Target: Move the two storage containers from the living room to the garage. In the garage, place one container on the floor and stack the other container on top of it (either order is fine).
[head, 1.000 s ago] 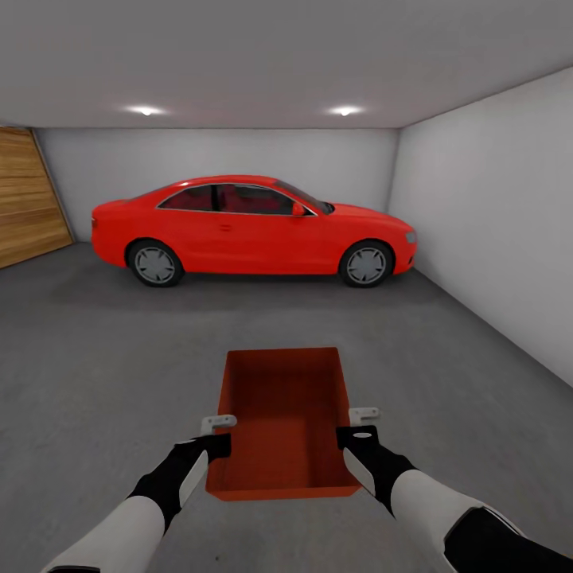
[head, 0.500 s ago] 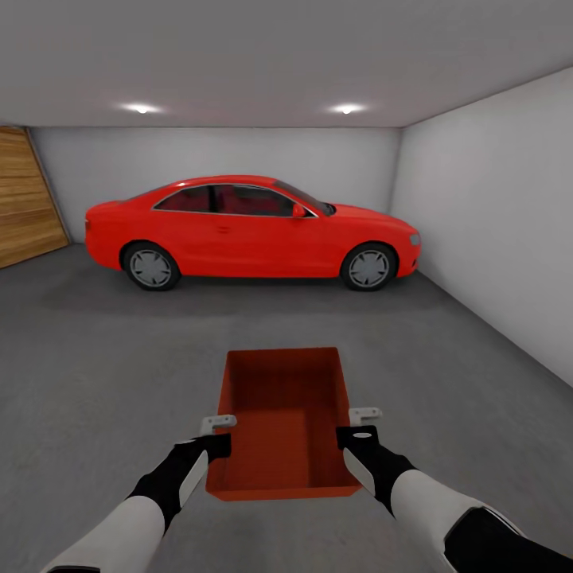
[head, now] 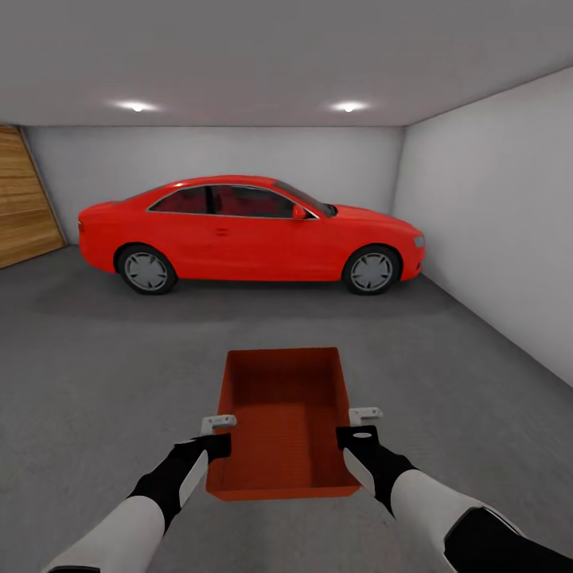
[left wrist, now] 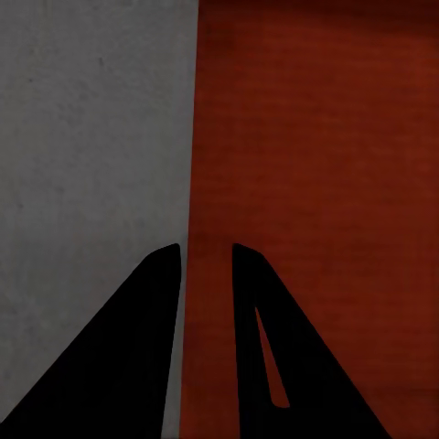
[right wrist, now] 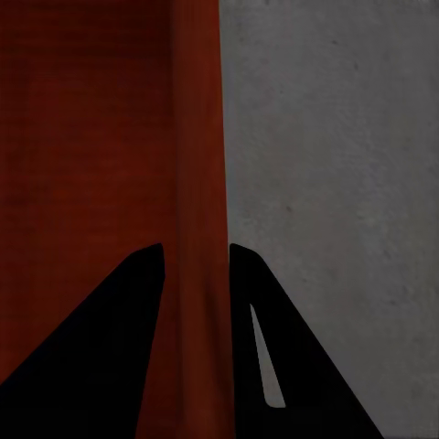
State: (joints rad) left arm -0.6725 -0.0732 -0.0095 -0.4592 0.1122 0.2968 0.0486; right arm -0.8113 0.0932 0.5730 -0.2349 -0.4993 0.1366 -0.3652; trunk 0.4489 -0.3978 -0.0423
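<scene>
I am in the garage, carrying one orange-red topless storage container (head: pixel 282 414) low in front of me, above the dark grey floor (head: pixel 95 358). My left gripper (head: pixel 216 436) is shut on its left wall near the close end. My right gripper (head: pixel 356 434) is shut on its right wall opposite. In the left wrist view, the left gripper (left wrist: pixel 206 249) straddles the thin wall of the container (left wrist: pixel 320 183), one finger on each side. The right wrist view shows the right gripper (right wrist: pixel 195 247) pinching the container (right wrist: pixel 91 137) the same way. The box is empty.
A red car (head: pixel 247 231) stands side-on across the far end of the room. A wooden plank door (head: pixel 24 199) is at the far left. A white wall (head: pixel 493 223) runs along the right. Bare concrete lies between me and the car.
The whole picture has shifted: the car looks slightly larger and the wooden door has slid further out at the left, so the camera moved. Arms and container keep their place in the view.
</scene>
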